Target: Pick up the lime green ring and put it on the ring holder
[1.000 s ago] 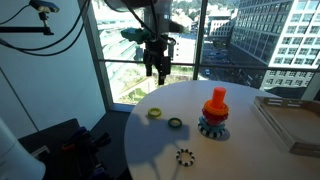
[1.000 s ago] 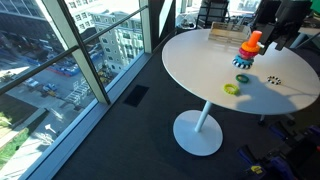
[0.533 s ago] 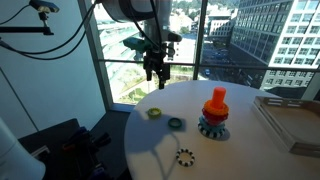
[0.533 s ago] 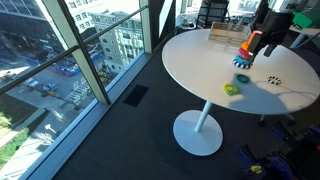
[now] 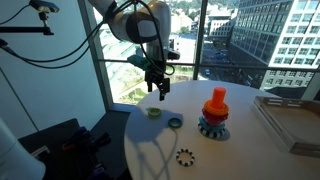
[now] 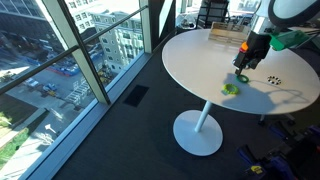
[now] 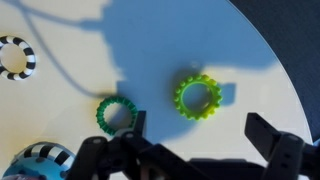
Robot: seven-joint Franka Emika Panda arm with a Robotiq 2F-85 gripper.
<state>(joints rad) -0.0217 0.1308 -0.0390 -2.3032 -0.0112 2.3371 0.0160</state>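
Observation:
The lime green ring lies flat on the white table, just ahead of my open, empty gripper in the wrist view. It also shows in both exterior views. In an exterior view my gripper hangs a little above it. The ring holder, an orange stack on a blue-grey toothed base, stands to the right of the rings. Only the edge of its base shows in the wrist view. In the exterior view with the arm at the right edge, the arm hides the holder.
A darker green ring lies close beside the lime one. A black-and-white toothed ring lies nearer the table's front edge. A flat tray sits at the right of the round table. Glass walls stand behind.
My gripper has come down from higher up to just above the two green rings. The rings and the holder have not moved.

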